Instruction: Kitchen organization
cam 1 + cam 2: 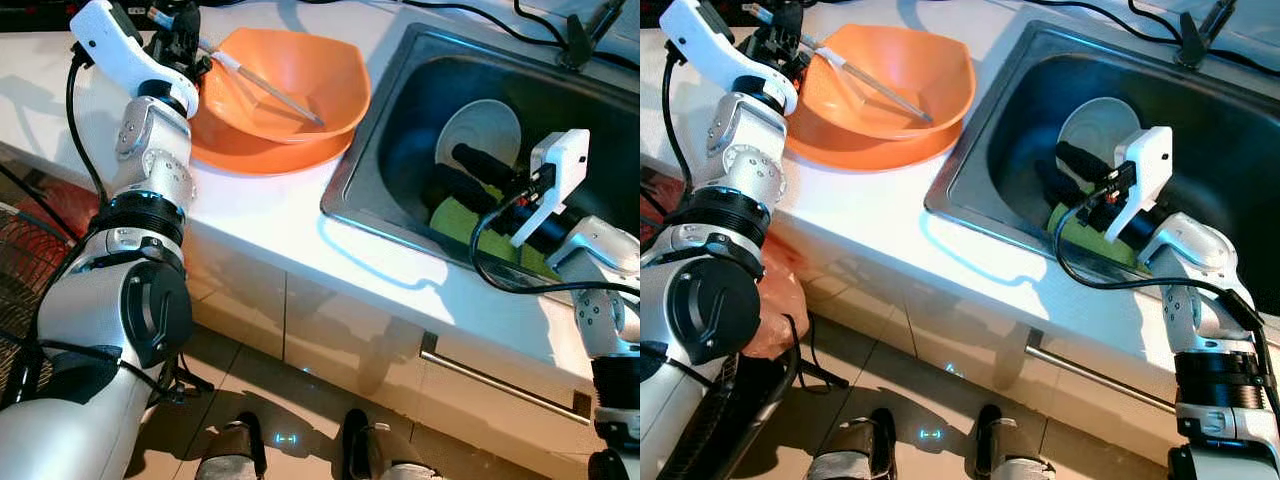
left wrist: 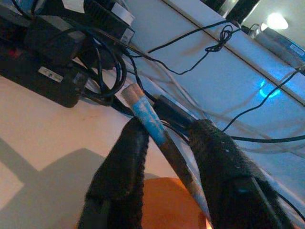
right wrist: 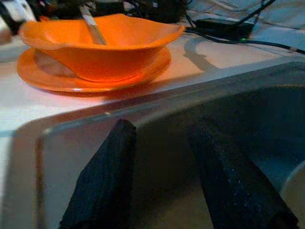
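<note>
left jaws (image 2: pixel 164 143) open around chopstick (image 1: pixel 265 88) | blue-tipped, slanting into orange bowl (image 1: pixel 290 80)

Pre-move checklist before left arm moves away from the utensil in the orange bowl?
1. Left gripper open around the utensil handle: ok, both fingers flank it in the left wrist view.
2. Utensil tip inside the orange bowl: ok, it rests on the inner wall.
3. Orange bowl seated on the orange plate: ok, upright and stacked.
4. Cables behind the left gripper clear of the fingers: cannot tell, they lie close.
5. Right gripper out of the way: ok, open, inside the sink.
6. White plate and green cloth in the sink untouched: ok.
</note>
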`<state>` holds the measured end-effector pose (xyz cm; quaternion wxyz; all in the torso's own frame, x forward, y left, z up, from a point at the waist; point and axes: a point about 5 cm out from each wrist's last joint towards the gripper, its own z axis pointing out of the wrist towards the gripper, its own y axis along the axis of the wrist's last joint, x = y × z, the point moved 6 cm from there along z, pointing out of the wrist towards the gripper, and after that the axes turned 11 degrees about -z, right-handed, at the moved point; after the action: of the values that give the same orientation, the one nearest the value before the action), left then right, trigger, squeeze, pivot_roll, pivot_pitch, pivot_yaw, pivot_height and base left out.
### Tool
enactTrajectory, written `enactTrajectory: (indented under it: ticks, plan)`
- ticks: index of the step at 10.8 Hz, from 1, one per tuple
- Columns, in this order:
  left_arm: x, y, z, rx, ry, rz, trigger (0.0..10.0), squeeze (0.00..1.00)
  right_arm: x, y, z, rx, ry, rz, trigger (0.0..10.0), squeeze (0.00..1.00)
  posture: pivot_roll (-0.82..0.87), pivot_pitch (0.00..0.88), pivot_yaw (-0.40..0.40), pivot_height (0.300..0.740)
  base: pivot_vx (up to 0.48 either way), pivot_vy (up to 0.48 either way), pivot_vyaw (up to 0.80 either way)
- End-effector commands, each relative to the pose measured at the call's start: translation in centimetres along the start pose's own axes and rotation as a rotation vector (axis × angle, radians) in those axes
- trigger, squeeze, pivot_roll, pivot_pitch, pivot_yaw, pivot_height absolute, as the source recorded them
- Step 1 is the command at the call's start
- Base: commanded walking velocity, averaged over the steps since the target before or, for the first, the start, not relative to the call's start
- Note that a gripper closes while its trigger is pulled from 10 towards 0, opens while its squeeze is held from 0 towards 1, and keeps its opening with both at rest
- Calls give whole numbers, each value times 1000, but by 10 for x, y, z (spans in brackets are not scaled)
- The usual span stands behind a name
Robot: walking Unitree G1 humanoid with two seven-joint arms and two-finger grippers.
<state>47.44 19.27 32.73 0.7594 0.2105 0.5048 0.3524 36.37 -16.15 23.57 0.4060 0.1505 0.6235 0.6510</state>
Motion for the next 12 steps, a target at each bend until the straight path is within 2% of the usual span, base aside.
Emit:
enactTrajectory:
  ticks: [1, 2, 8, 10, 12]
  plan:
    - [-6, 2, 3, -1, -4, 0, 0, 0, 9, 12, -3, -49, 54, 34, 10000, 0, -90, 270, -77, 740, 0, 0, 0]
    - [-6, 1, 3, 0, -4, 2, 0, 0, 11, 16, -2, -71, 67, 52, 10000, 0, -90, 270, -77, 740, 0, 0, 0]
    - [-7, 2, 4, -3, -6, 2, 0, 0, 11, 8, -4, -35, 50, 43, 10000, 0, -87, 262, -70, 740, 0, 0, 0]
    - [-8, 3, 4, -7, -11, -1, 0, 0, 12, 11, -4, -53, 59, 55, 10000, 0, -86, 264, -72, 740, 0, 0, 0]
    - [-7, 6, 4, -21, -11, -6, 0, 0, 5, 27, -2, -123, 34, 88, 10000, 0, -87, 267, -74, 740, 0, 0, 0]
